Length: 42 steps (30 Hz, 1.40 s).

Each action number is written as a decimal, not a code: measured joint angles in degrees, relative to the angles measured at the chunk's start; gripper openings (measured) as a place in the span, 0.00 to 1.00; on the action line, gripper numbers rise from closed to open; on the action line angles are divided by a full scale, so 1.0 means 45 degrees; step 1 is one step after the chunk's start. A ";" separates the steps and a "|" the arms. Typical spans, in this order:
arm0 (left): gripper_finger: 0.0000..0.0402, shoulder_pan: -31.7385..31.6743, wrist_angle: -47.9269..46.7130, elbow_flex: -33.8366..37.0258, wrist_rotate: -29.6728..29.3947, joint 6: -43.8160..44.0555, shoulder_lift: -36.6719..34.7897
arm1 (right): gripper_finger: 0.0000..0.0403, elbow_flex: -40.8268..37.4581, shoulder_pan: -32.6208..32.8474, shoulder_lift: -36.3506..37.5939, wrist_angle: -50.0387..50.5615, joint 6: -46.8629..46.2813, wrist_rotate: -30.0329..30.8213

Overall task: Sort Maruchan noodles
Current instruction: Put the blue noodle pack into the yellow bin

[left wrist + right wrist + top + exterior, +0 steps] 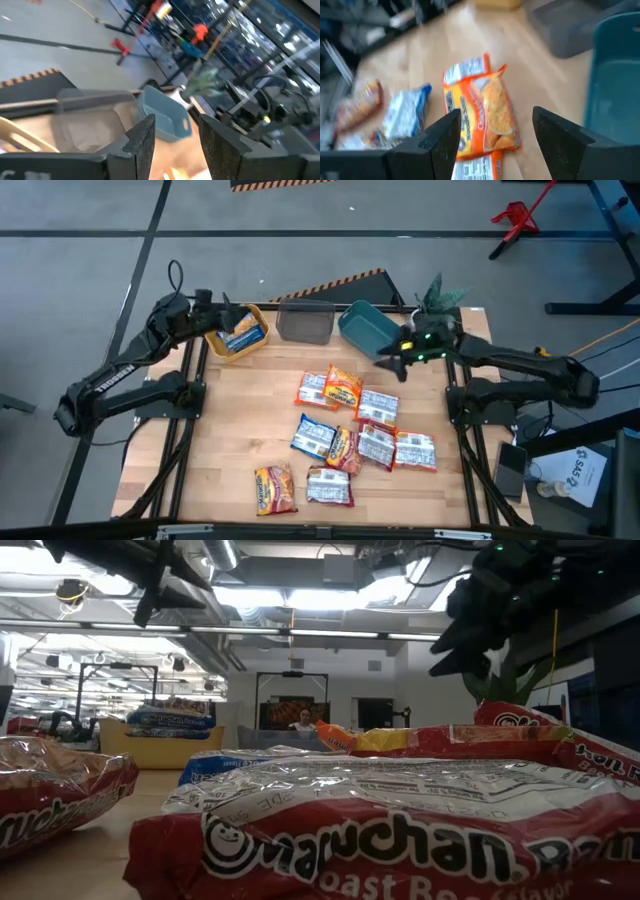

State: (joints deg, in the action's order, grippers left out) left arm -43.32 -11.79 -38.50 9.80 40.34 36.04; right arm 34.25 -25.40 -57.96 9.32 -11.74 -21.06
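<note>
At the far left of the table the left gripper [222,315] hung over the yellow bin [214,344], its fingers [142,142] a little apart with nothing between them. A blue-white packet [243,333] already lay in that bin. Next along the far edge stood the grey bin [304,322], then the teal bin [366,328], turned at an angle.

The rest of the Maruchan noodles [345,435] lay scattered across the middle and near part of the board, none in the two other bins that I could see. The right gripper [392,362] hovered just beside the teal bin, fingers [563,139] well apart and empty. An orange-yellow packet [343,388] lay close by to its left and a little nearer me, the closest of the pile to that arm, its long axis running roughly near to far. I judged the right arm far better placed for it; the left was well apart from the heap.
</note>
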 joint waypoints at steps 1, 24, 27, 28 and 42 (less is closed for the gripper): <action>0.36 0.0173 -0.0014 0.0000 0.0053 0.0005 0.0023 | 0.58 0.0113 0.0368 -0.0355 -0.0005 0.0218 0.0329; 0.36 0.6740 -0.1762 0.0005 -0.0017 0.0541 0.3456 | 0.58 0.3085 0.3150 -0.4010 0.1366 0.2377 0.3117; 0.36 0.7767 -0.1721 0.0005 -0.1260 0.1405 0.4149 | 0.58 0.3092 0.3150 -0.4012 0.1550 0.2371 0.3113; 0.36 0.8077 -0.1731 0.0005 -0.1574 0.1737 0.4410 | 0.58 0.3092 0.3150 -0.4012 0.1616 0.2374 0.3113; 0.37 1.0908 -0.0404 0.0010 -0.4283 0.5260 0.7852 | 0.58 0.3092 0.3145 -0.4012 0.2018 0.2139 0.3108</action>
State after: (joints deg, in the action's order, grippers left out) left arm 5.77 -13.61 -38.46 -9.47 64.01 71.37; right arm 48.16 -11.25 -76.01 18.40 -2.12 -7.07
